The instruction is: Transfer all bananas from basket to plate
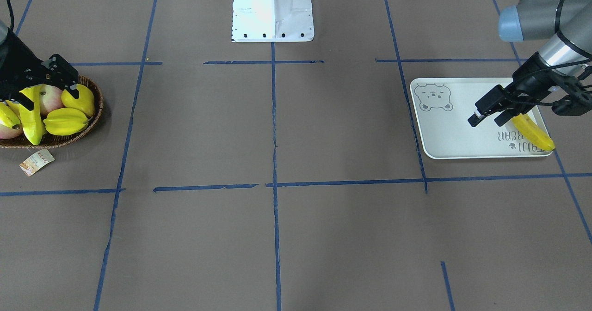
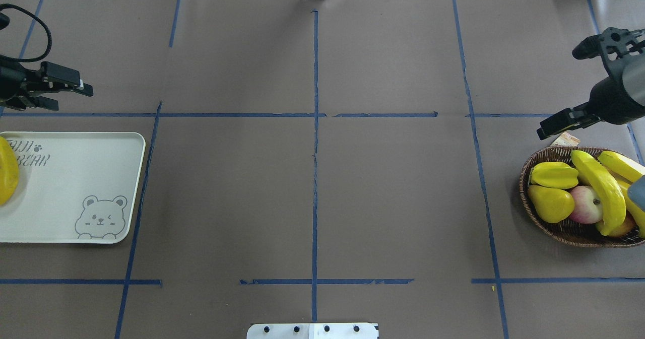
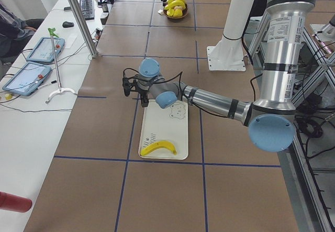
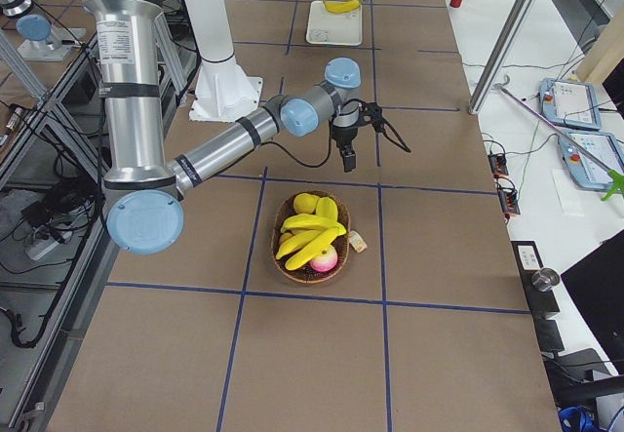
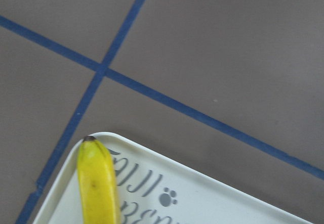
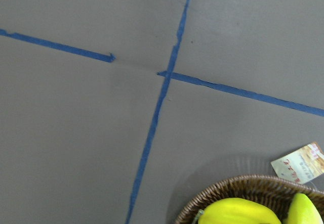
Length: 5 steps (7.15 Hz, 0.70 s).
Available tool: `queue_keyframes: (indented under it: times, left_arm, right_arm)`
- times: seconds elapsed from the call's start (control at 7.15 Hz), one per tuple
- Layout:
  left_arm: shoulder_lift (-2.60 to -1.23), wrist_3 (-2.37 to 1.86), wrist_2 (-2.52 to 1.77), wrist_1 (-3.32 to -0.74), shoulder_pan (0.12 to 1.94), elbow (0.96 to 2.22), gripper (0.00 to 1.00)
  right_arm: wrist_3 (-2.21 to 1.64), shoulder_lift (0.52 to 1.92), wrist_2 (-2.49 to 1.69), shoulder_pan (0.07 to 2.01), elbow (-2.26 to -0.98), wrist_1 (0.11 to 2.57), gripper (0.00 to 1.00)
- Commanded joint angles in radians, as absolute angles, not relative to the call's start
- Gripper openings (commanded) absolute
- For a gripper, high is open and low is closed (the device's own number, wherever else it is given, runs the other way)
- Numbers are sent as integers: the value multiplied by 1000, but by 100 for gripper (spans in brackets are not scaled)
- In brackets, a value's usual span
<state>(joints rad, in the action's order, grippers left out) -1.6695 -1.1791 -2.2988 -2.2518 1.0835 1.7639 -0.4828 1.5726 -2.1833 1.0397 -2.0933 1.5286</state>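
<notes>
One yellow banana [image 1: 534, 133] lies on the white bear-print plate [image 1: 444, 135], along its lettered end; the left wrist view shows the banana's tip [image 5: 96, 178]. My left gripper [image 1: 485, 118] hangs open and empty by the other end of the plate [image 2: 75, 178]. The dark wicker basket [image 2: 554, 228] at the other end of the table holds three bananas, two of them [image 2: 599, 188] [image 2: 622, 165] lying across the other fruit. My right gripper [image 2: 558, 94] is open and empty, raised over the table just past the basket's far rim.
The basket also holds a ridged starfruit [image 2: 554, 174], another yellow fruit [image 2: 550, 203] and a pink apple [image 2: 587, 203]. Its paper tag [image 1: 36, 161] lies on the table beside it. Blue tape lines cross the brown table. The robot's white base [image 1: 273, 10] stands at mid-edge.
</notes>
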Motion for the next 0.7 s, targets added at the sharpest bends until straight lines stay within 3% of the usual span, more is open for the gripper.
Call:
queue_keyframes:
  times: [0.0,0.42,0.56]
  left_arm:
    - [-1678,-1219,-2295,-2281,1042,1770,100]
    - [-1680,-1264,-2292,-2309,1019,1787,100]
    - [-1678,-1266,-2292,-2309,1017,1792,100]
  right_arm:
    - [-472,1698,-2105,1042,-2141,1526,99]
    - [-535,1937,-2086,980,-2128,1242,99]
    - [-593,1954,-2065,939,-2126,1215,99]
